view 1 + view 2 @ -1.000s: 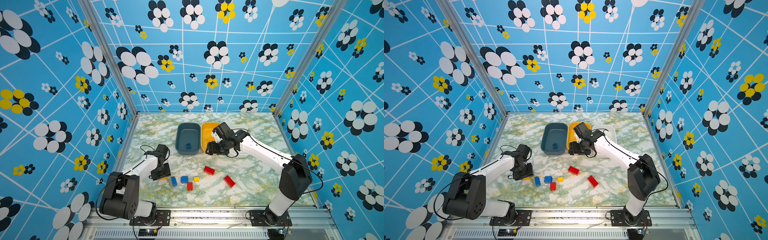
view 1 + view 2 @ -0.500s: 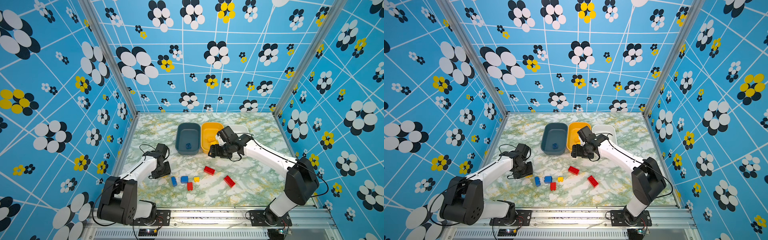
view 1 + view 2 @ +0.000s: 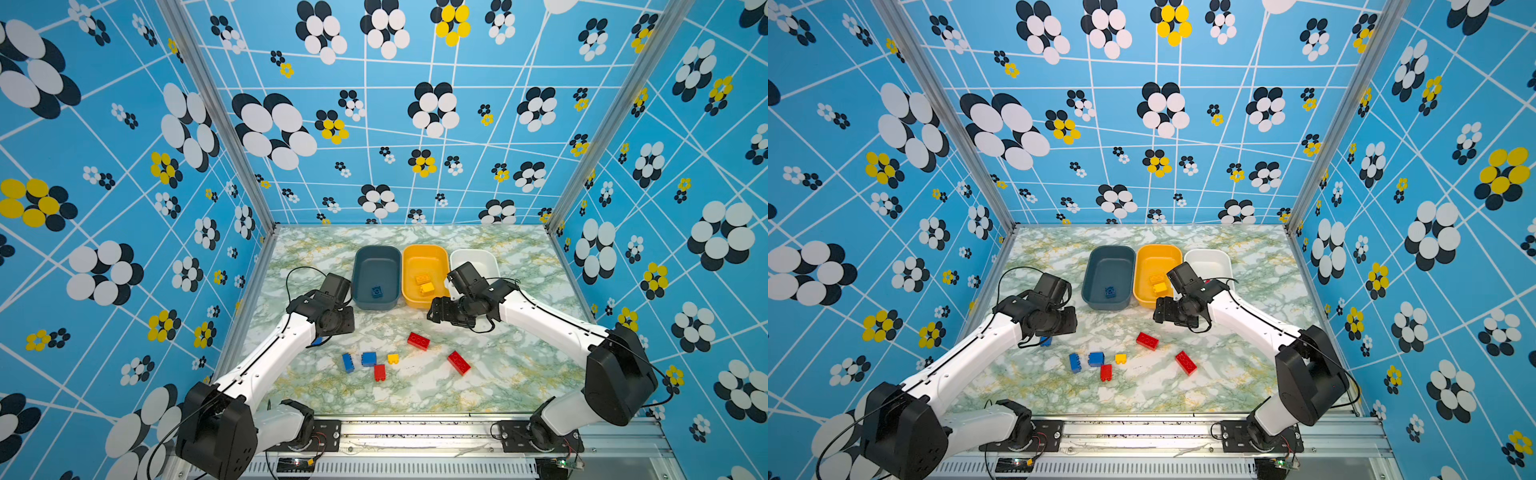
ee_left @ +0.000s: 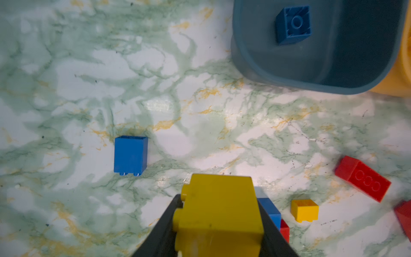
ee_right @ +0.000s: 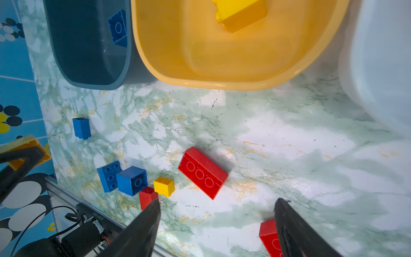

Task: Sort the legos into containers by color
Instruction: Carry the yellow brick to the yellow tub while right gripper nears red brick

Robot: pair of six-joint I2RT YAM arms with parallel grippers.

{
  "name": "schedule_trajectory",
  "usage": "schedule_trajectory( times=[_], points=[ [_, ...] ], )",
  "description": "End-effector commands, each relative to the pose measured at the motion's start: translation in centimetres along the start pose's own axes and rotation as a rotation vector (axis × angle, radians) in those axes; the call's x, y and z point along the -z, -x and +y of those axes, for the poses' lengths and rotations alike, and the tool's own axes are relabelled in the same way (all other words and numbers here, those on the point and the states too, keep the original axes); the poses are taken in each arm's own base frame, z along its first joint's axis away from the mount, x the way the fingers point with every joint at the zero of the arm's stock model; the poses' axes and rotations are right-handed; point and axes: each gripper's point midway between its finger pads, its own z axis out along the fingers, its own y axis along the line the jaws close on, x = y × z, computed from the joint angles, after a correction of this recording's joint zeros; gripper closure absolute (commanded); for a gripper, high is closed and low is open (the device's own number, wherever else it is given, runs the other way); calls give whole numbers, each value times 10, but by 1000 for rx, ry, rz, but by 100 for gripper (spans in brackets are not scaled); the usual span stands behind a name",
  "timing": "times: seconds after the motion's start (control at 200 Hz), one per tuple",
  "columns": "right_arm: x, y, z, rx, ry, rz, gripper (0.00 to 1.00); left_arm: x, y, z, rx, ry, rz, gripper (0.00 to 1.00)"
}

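Here, the left gripper (image 4: 218,222) is clenched on a yellow brick (image 4: 219,207), which fills the gap between its jaws. The brick is held above the marble table (image 3: 498,374), near the front left corner of the teal tub (image 3: 376,266). On the table below it, a single blue brick (image 4: 130,154) lies on its side, apart from the others. The right gripper (image 5: 216,213) has its jaws spread wide with nothing between them. It hangs over the table just in front of the yellow tub (image 3: 424,257); one long red brick (image 5: 202,172) lies ahead of it, and a second long red brick (image 5: 270,235) is partly hidden by the gripper itself. The three tubs stand side by side at the back: teal, yellow, then the white tub (image 3: 473,258), which the right arm partly covers. In the teal tub lies one upturned blue square brick (image 3: 377,292). In the yellow tub lie two yellow bricks (image 3: 424,284), touching each other. Near the front middle of the table a small group sits close together: two blue bricks (image 3: 348,362), a small red brick (image 3: 379,372) and a small yellow brick (image 3: 392,358).
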Motion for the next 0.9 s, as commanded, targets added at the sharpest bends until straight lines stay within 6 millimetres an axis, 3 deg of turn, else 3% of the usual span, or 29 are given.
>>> schedule_trajectory(
  times=[0.0, 0.175, 0.39, 0.625, 0.895],
  points=[
    [7, 3, -6, -23, -8, -36, 18, 21, 21, -11, -52, -3, -68, 66],
    [9, 0, -11, -30, -19, -39, 18, 32, 50, -45, -102, -60, -118, 67],
    [15, -2, -17, -42, -24, -58, 18, 27, 79, -100, -170, -160, -132, 67],
    [24, -7, -25, -71, -32, -88, 18, 9, 109, -163, -229, -257, -138, 67],
    [35, -20, -40, -108, -56, -113, 17, -31, 125, -212, -276, -304, -93, 67]
  ],
)
